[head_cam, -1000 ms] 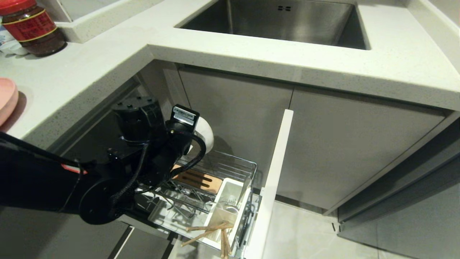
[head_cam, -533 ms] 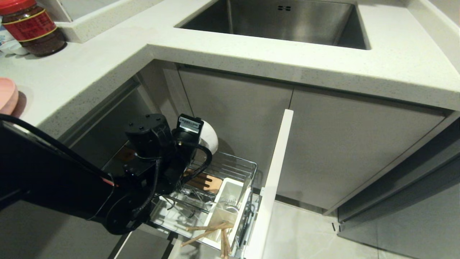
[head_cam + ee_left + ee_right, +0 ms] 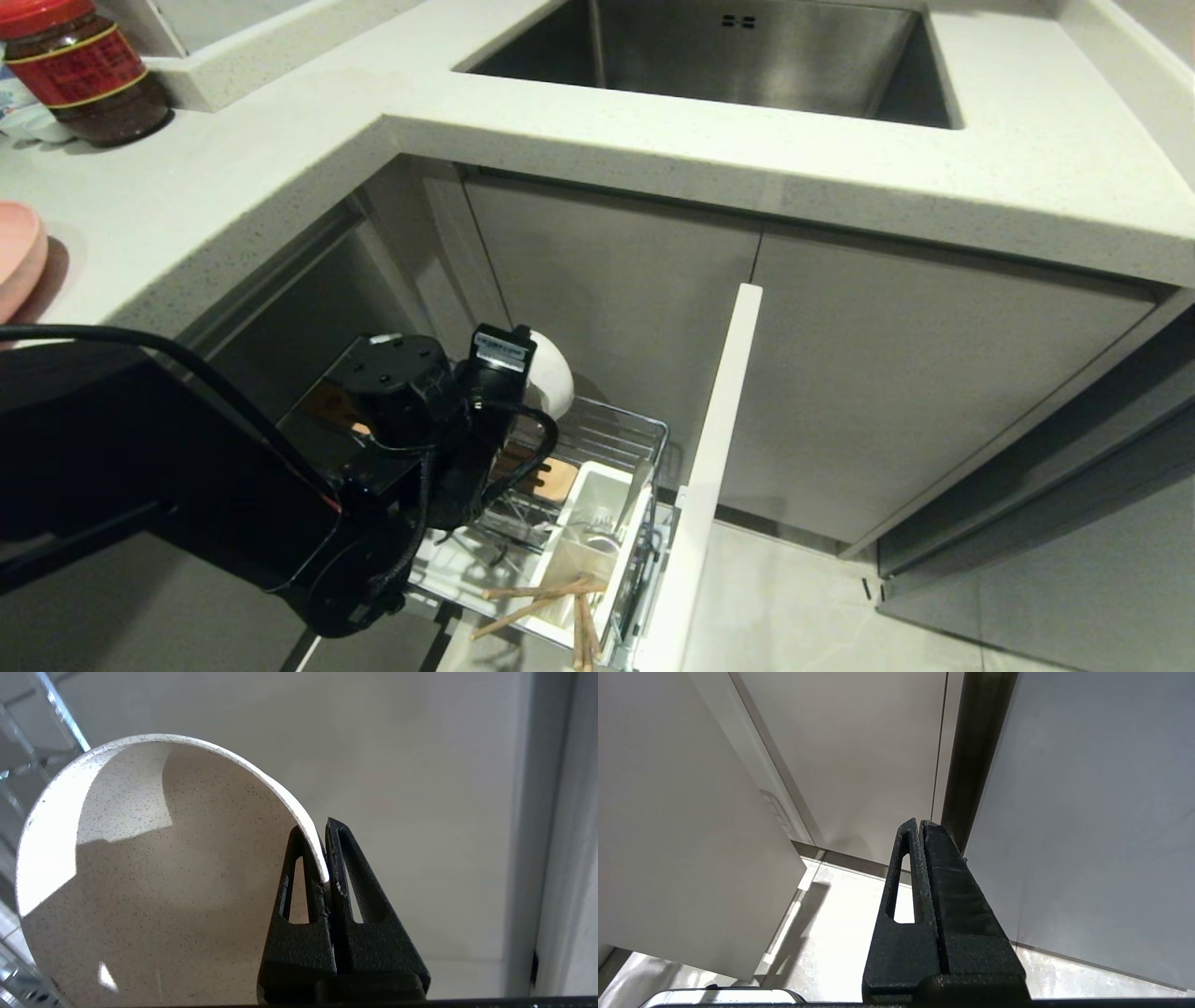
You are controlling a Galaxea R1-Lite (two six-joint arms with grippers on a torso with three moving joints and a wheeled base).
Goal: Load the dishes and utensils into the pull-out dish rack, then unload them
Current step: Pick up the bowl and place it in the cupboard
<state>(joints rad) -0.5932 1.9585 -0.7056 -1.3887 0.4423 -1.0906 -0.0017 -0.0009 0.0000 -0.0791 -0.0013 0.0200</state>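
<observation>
While left gripper (image 3: 322,858) jaws pinch its rim, the speckled off-white bowl (image 3: 154,872) stands tilted.

no legible text, labels unreadable

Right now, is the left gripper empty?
No: in the left wrist view the left gripper is clamped on the rim of the speckled off-white bowl.
</observation>
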